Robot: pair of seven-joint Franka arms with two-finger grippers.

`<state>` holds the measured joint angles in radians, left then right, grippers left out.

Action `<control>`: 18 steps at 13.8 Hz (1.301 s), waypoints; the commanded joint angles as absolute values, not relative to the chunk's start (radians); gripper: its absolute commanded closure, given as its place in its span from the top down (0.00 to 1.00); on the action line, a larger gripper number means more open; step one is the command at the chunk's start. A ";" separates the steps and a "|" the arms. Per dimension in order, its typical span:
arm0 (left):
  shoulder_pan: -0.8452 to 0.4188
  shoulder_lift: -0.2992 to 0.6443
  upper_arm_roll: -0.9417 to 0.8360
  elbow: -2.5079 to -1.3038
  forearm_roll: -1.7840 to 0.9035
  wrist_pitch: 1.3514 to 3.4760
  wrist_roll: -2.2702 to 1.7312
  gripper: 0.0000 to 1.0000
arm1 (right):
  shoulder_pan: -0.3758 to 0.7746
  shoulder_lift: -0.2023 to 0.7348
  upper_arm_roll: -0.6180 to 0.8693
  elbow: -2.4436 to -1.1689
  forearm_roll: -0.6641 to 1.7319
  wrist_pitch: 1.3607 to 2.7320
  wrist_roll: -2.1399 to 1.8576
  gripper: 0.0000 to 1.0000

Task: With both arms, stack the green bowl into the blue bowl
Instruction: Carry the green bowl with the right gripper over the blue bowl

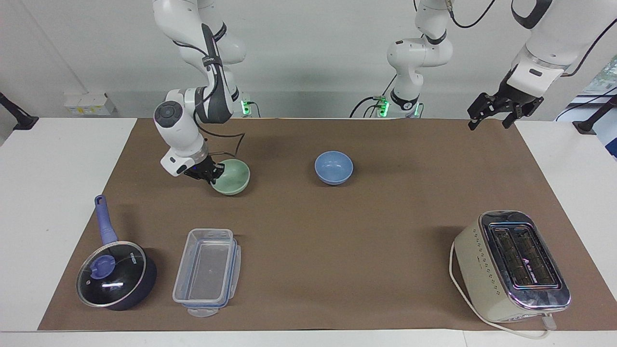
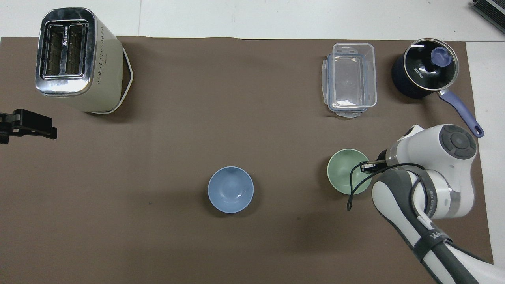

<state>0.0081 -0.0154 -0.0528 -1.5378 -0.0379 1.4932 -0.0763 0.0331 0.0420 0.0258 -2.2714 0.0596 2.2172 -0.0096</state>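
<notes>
Green bowl (image 1: pixel 232 177) on the brown mat (image 1: pixel 308 226) toward the right arm's end, tipped slightly, nothing inside. Right gripper (image 1: pixel 212 175) pinched shut on its rim at the side toward that end. Blue bowl (image 1: pixel 333 167) upright and hollow near mid-table, well apart from the green one, about level with it. Left gripper (image 1: pixel 491 115) raised over the mat's corner at the left arm's end, fingers spread, holding nothing, waiting. Clear plastic box (image 1: pixel 207 271) with blue clips, lid on, nothing in it, farther from the robots than the green bowl. Dark saucepan (image 1: pixel 115 274) just beside the box, glass lid on with a blue knob, contents not visible; white lettering on the lid too small to read from this side. Cream toaster (image 1: pixel 511 265) at the left arm's end, both slots dark; a small label between the slots, unreadable.

From overhead: green bowl (image 2: pixel 347 171) showing a bare interior, right gripper (image 2: pixel 367 166) clamped at its rim. Blue bowl (image 2: pixel 230 189) likewise bare inside. Left gripper (image 2: pixel 27 127) at the frame's edge, nearer the robots than the toaster (image 2: pixel 77 59). Clear plastic box (image 2: pixel 350 79) see-through to the mat (image 2: pixel 221 118). Saucepan (image 2: pixel 426 73) lid lettering reading "KONKA". Toaster label still illegible.
</notes>
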 commanded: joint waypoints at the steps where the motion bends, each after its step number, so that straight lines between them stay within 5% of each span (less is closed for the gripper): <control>1: 0.017 -0.038 -0.058 -1.565 -0.017 1.503 -0.067 1.00 | 0.047 0.011 0.035 -2.241 0.127 2.148 -0.034 0.00; 8: 0.017 -0.038 -0.058 -1.565 -0.017 1.503 -0.067 1.00 | 0.322 -0.038 0.035 -2.182 0.147 2.103 0.248 0.00; 14: 0.017 -0.038 -0.058 -1.565 -0.017 1.503 -0.067 1.00 | 0.550 0.044 0.037 -2.068 0.213 2.147 0.495 0.00; 18: 0.017 -0.038 -0.058 -1.565 -0.017 1.503 -0.067 1.00 | 0.598 0.090 0.037 -2.052 0.212 2.200 0.558 0.00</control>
